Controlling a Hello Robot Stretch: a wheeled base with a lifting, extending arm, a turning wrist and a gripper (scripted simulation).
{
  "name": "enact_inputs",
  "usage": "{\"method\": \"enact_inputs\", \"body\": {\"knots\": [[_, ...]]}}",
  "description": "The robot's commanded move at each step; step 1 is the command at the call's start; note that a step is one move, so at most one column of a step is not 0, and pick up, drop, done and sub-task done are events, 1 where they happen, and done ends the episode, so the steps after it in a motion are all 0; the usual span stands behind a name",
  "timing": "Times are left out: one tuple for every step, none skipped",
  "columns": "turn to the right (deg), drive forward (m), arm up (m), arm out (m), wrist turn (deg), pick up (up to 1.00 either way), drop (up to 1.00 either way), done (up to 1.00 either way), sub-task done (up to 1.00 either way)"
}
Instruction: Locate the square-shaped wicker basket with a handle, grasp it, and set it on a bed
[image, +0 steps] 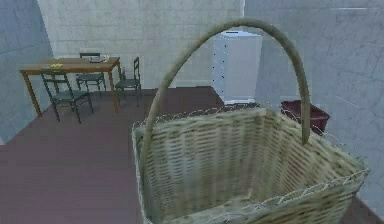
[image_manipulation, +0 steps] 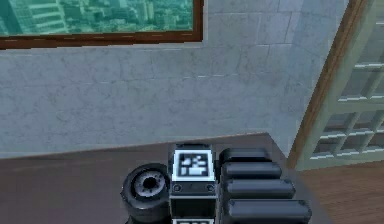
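A square wicker basket (image: 240, 160) of pale woven cane looms large in the forward view's lower right, its arched handle (image: 230, 35) rising almost to the top edge. It blocks the floor behind it. In the arm side view the arm's dark segments (image_manipulation: 255, 185) sit low at the bottom middle, beside a white marker square (image_manipulation: 193, 165). Left of that is the gripper (image_manipulation: 150, 190), seen as a dark round body. Its far end cannot be made out, so I cannot tell whether it holds anything.
A wooden table (image: 70, 68) with dark chairs (image: 65, 95) stands at the far left. A white cabinet (image: 238, 65) is in the back right corner and a dark red bin (image: 305, 112) is by the right wall. A framed green-tinted window (image_manipulation: 95, 20) and a paned door (image_manipulation: 350, 110) show sideways.
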Motion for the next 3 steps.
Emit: {"method": "enact_inputs", "body": {"knots": [[-45.0, 0.00, 0.00, 0.00, 0.0, 0.00, 0.00, 0.00, 0.00], [-45.0, 0.00, 0.00, 0.00, 0.0, 0.00, 0.00, 0.00, 0.00], [-6.0, 0.00, 0.00, 0.00, 0.0, 0.00, 0.00, 0.00, 0.00]]}}
